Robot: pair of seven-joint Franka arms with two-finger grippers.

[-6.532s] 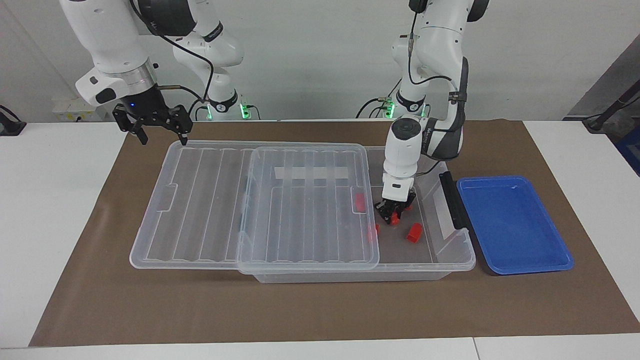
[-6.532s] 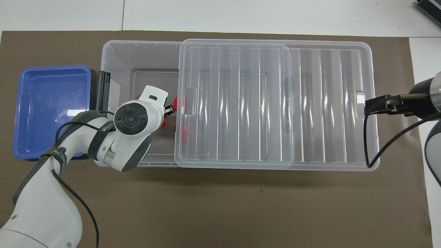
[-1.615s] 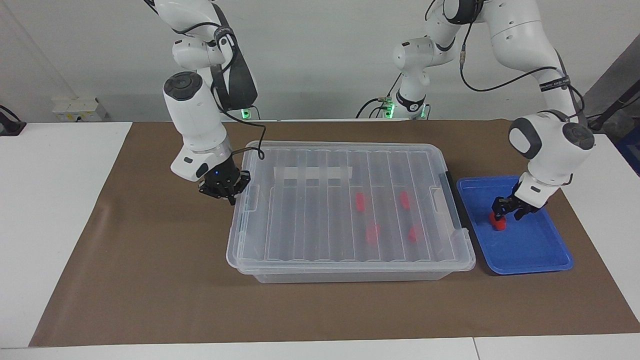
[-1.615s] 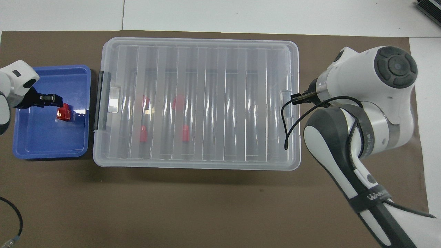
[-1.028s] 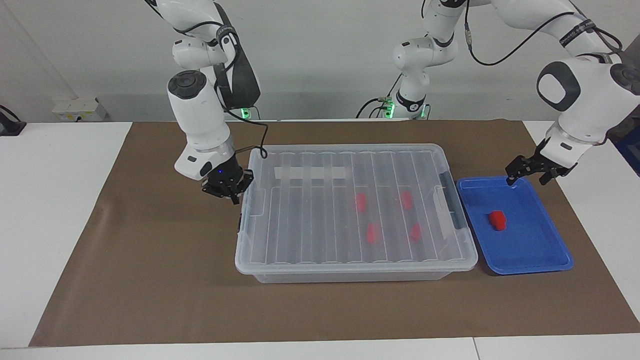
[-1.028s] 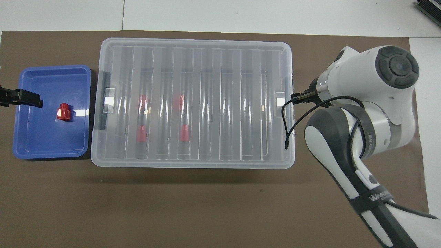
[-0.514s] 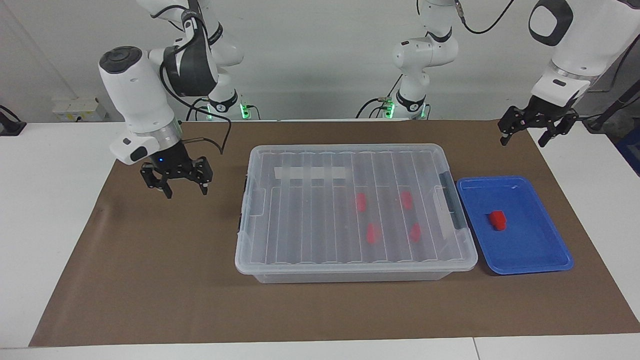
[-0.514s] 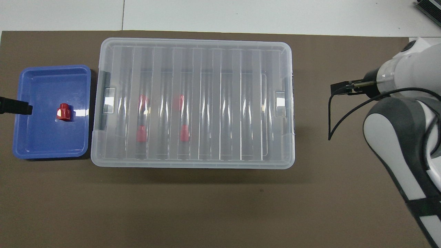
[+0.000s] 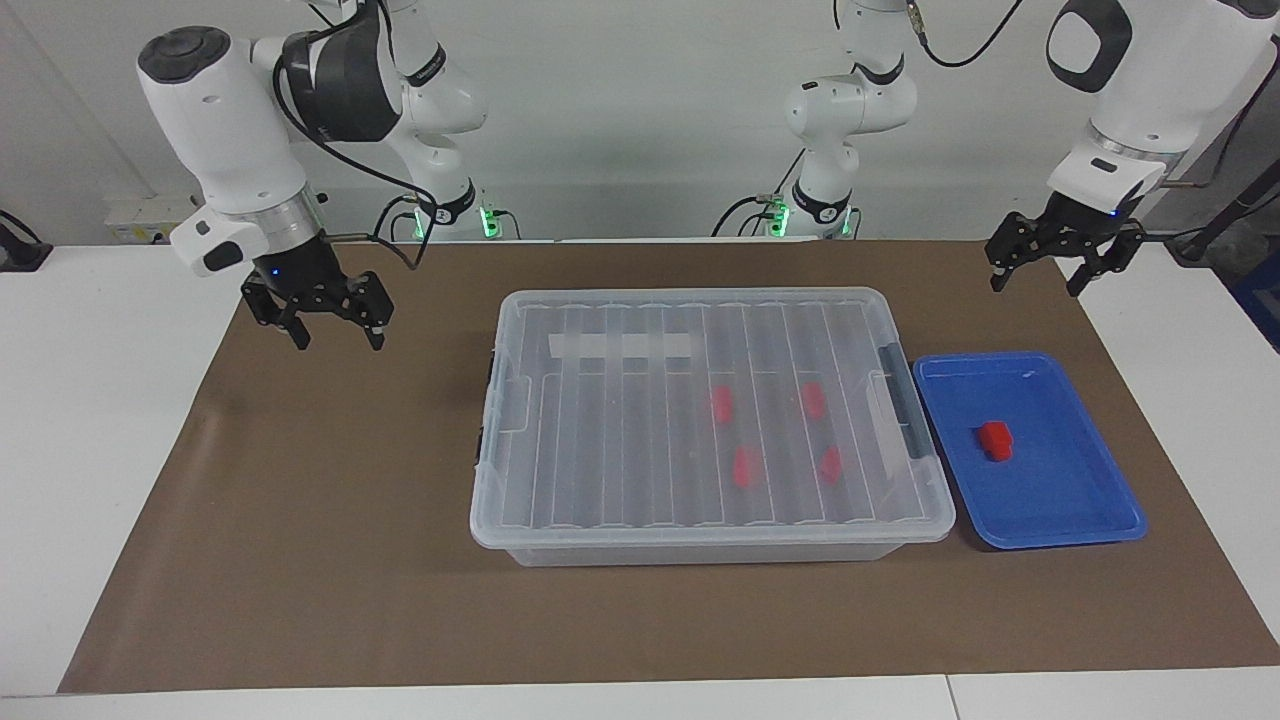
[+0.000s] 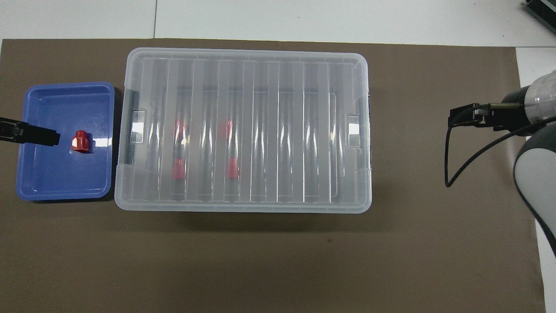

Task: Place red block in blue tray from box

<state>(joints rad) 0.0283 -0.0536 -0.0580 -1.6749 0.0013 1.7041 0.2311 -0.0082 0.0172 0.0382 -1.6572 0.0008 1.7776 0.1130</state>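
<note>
1. One small bright red block (image 9: 994,441) is seen lying inside the shallow bright blue plastic tray (image 9: 1085,520), free of any hand; a second and a half ago it was still clamped in the left hand there.
2. Four more red blocks (image 9: 745,466) are seen through the ribbed clear lid (image 9: 620,420) of the large clear plastic storage box (image 9: 700,548), which stands just beside the tray, toward the right arm's end of the worktop.
3. Six and a half seconds ago the lid was slid half off the box; it is now seated squarely over it, so the box is closed.
4. The left hand (image 9: 1062,262) has been lifted away from the tray and is held in the air high above it, its fingers apart and holding nothing.
5. The right hand (image 9: 334,318) has been drawn back from the lid's edge and is held over the mat, well apart from the box, on the side away from the tray; its fingers are apart and empty.
6. The task is judged to be done: block delivered, box shut, both arms withdrawn.
</note>
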